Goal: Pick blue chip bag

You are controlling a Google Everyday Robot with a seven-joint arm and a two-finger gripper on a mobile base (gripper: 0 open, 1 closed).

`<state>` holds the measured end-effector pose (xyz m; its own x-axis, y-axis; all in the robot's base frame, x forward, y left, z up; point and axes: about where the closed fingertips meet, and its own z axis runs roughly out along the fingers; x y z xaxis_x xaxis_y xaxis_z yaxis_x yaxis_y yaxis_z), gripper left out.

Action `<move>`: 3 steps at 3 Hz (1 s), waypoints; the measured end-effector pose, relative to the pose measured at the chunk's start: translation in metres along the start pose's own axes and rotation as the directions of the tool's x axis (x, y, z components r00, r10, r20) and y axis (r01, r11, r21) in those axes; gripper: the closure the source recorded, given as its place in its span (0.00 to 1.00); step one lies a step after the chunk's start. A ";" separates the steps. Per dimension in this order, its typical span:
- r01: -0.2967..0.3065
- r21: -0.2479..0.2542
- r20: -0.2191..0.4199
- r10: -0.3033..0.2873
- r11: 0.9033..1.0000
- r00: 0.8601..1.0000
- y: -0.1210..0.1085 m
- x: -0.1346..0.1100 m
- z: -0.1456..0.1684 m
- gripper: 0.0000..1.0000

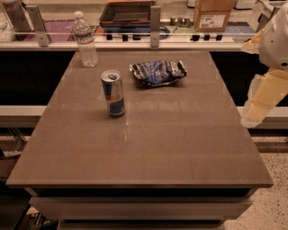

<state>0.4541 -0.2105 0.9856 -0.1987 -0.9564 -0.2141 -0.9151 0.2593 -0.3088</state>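
The blue chip bag [158, 72] is a crumpled, shiny dark-blue foil bag with white markings. It lies flat on the far middle of the brown table [148, 148]. My gripper [259, 102] shows as a pale cream part at the right edge of the view. It hangs beside the table's right side, well to the right of the bag and a little nearer than it. It touches nothing and holds nothing that I can see.
A blue-and-silver drink can [113, 92] stands upright left of the bag and nearer the front. A clear water bottle [85, 39] stands at the far left corner. Behind the table runs a counter with a dark tray [127, 12] and a cardboard box [212, 14].
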 end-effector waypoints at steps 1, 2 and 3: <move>0.031 0.028 0.015 -0.031 0.999 0.999 -0.018 -0.009 0.010 0.00; 0.056 0.074 0.043 -0.060 0.996 0.997 -0.042 -0.022 0.017 0.00; 0.090 0.117 0.065 -0.098 0.989 0.993 -0.083 -0.042 0.029 0.00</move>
<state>0.5484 -0.1875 0.9936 -0.0845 -0.9664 -0.2428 -0.8821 0.1859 -0.4328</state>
